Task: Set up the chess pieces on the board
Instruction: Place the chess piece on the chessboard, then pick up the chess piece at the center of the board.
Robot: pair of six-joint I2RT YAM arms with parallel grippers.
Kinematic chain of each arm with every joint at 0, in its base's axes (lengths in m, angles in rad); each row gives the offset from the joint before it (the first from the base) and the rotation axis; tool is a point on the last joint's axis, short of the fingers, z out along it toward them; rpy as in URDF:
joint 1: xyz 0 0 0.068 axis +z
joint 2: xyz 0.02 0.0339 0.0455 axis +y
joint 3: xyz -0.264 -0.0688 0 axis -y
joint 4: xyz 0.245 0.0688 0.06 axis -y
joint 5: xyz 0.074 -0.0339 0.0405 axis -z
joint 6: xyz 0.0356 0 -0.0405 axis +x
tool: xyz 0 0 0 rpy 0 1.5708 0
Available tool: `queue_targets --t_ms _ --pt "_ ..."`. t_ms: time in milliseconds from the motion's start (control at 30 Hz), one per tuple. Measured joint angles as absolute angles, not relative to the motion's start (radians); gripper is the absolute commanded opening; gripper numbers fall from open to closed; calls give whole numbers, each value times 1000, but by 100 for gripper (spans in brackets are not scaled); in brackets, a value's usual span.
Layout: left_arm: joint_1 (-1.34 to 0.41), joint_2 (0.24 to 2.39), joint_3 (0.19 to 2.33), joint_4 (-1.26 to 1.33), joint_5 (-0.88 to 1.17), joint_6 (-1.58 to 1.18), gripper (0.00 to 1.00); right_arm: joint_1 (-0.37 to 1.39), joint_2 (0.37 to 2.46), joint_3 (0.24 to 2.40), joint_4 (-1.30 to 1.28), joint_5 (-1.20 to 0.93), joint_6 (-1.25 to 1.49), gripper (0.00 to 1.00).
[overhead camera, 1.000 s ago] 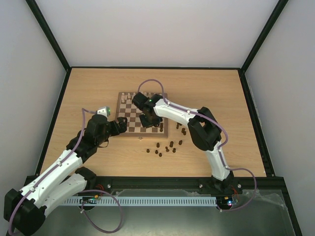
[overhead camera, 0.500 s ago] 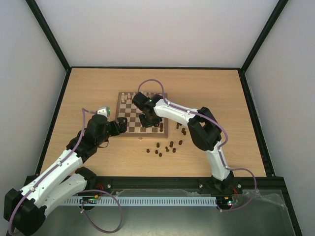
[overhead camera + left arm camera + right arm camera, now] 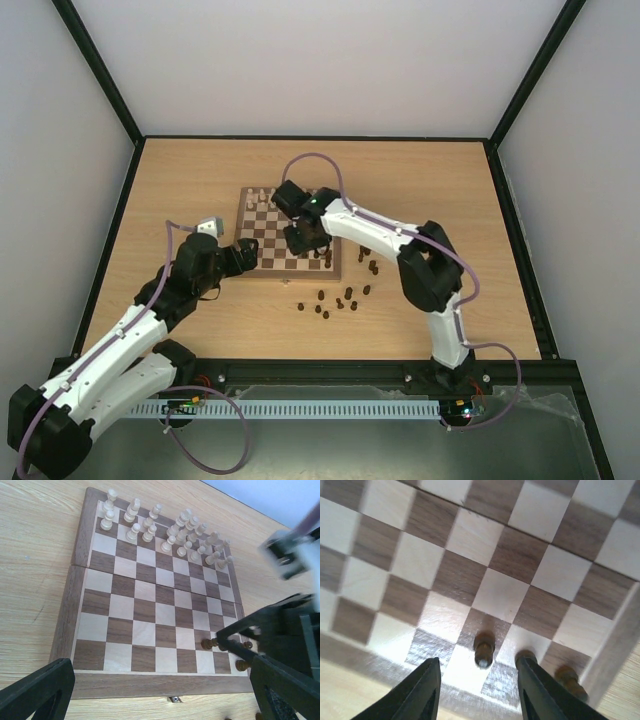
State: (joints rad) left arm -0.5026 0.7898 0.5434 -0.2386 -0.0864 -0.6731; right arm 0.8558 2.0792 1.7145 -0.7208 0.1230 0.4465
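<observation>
The board (image 3: 270,226) lies mid-table, with cream-white chessmen (image 3: 258,198) along its far edge. My right gripper (image 3: 306,240) hangs open over the board's near right corner. In the right wrist view a dark brown piece (image 3: 483,650) stands between the open fingers (image 3: 426,692), untouched, with two more (image 3: 525,657) (image 3: 566,676) to its right. The left wrist view shows these pieces (image 3: 207,643) by the right gripper (image 3: 222,641). Several dark pieces (image 3: 335,300) lie on the table near the board. My left gripper (image 3: 246,256) is open and empty at the board's near left edge.
A smaller group of dark pieces (image 3: 370,265) lies to the right of the board. The board's brown frame (image 3: 150,685) runs just ahead of my left fingers (image 3: 37,692). Black frame posts and pale walls ring the light wood table (image 3: 440,200).
The right arm's wrist and elbow have swung a little to the right and away, with its gripper still over the near right corner. The left arm has not moved.
</observation>
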Motion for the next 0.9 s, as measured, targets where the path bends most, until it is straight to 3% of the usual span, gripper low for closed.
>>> queue_targets --t_ms 300,600,900 --pt "-503 777 543 -253 -86 -673 99 818 1773 1606 -682 170 450 48" --pt "-503 775 543 -255 -79 -673 99 553 1694 1292 -674 210 455 44" --pt "-503 763 543 -262 -80 -673 99 692 1557 1201 -656 193 476 44"
